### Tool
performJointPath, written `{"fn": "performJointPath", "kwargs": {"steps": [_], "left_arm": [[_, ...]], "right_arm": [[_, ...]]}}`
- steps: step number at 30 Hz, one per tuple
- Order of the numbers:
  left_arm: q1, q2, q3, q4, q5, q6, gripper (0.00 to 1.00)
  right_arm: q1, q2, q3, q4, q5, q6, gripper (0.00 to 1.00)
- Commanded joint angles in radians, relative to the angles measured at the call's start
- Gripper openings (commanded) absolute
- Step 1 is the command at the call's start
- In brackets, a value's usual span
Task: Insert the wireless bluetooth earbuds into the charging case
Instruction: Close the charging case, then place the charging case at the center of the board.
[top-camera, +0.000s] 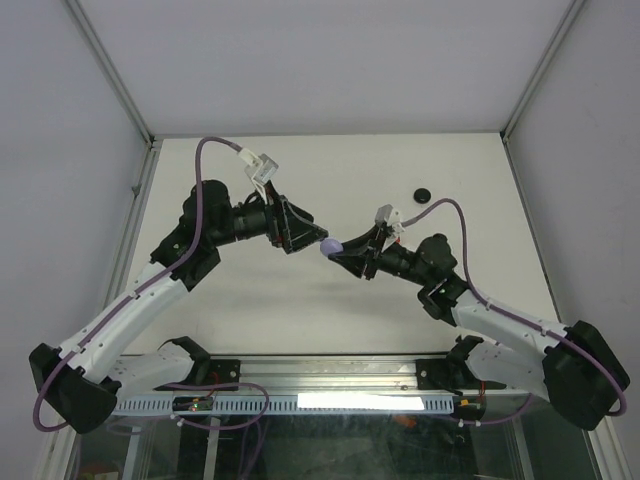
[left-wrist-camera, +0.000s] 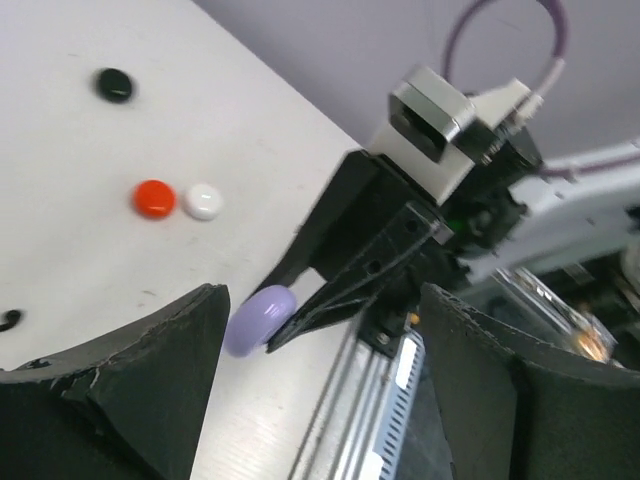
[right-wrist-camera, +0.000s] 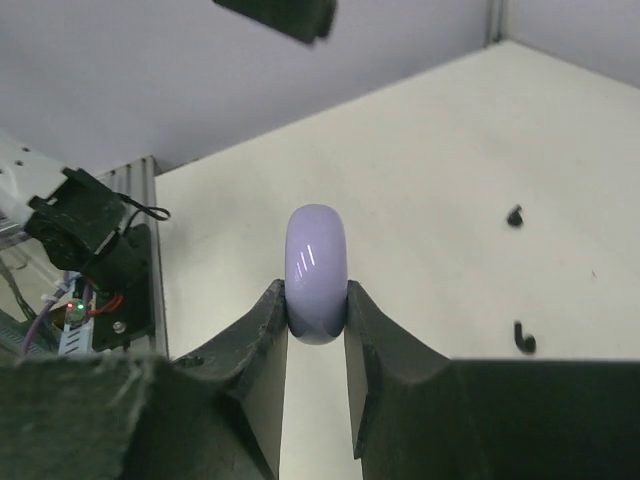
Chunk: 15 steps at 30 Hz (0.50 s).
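The right gripper is clamping the lilac case edge-on by its lower half and holding it in the air over the middle of the table. The left gripper is hanging just to the left of it, its fingers standing apart with nothing between them.

Judging by this pose, the left gripper has just let go of the case, which is to be set down next (no seam is showing clearly, so I cannot tell which half lifts). To do that well, the left fingers should be keeping clear of the case, while the right gripper is pinching firmly without twisting.

Four round cases are showing: the lilac one in the grip, the red case and the white case lying just beside each other, and the black case sitting alone toward the far right. Two black earbuds are lying on the table, the second one nearer and apart from the first. White buds are faintly showing too.
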Motion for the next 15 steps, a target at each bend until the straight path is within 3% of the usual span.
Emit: {"fn": "performJointPath", "kwargs": {"steps": [1, 9, 15], "left_arm": [[0.021, -0.030, 0.107, -0.235, -0.363, 0.161, 0.81], [0.029, -0.072, 0.101, -0.324, -0.842, 0.284, 0.98], [0.033, -0.098, 0.021, -0.260, -1.031, 0.362, 0.99]], "right_arm": [[-0.059, -0.056, 0.053, -0.281, 0.109, 0.043, 0.00], [-0.209, -0.045, 0.054, -0.606, 0.272, 0.197, 0.00], [-0.323, 0.035, 0.034, -0.671, 0.342, 0.333, 0.00]]}}
